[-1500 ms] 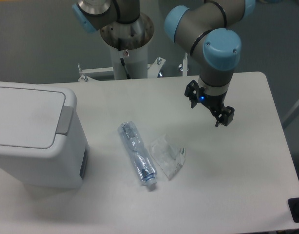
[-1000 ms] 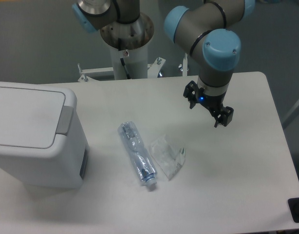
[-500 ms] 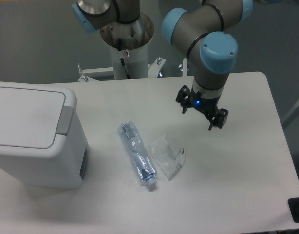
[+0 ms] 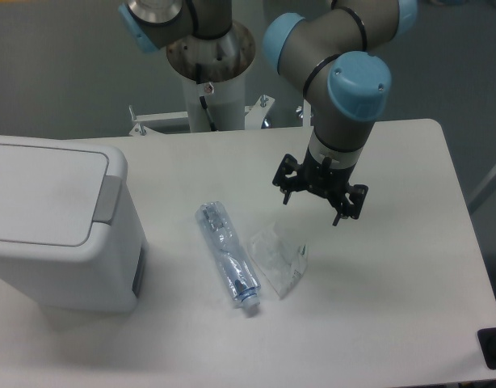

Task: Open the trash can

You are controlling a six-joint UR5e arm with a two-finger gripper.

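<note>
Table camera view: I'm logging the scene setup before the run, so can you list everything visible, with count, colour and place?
trash can: one, white with grey push tab, left edge of the table, lid shut
plastic bottle: one, clear, crushed, lying in the table's middle, cap toward the front
plastic wrapper: one, clear, crumpled, just right of the bottle
table: one, white
dark object: one, black, at the lower right frame edge, cut off
arm base column: one, white, behind the table
gripper: one, black, open, above the table, right of centre, holding nothing
</note>
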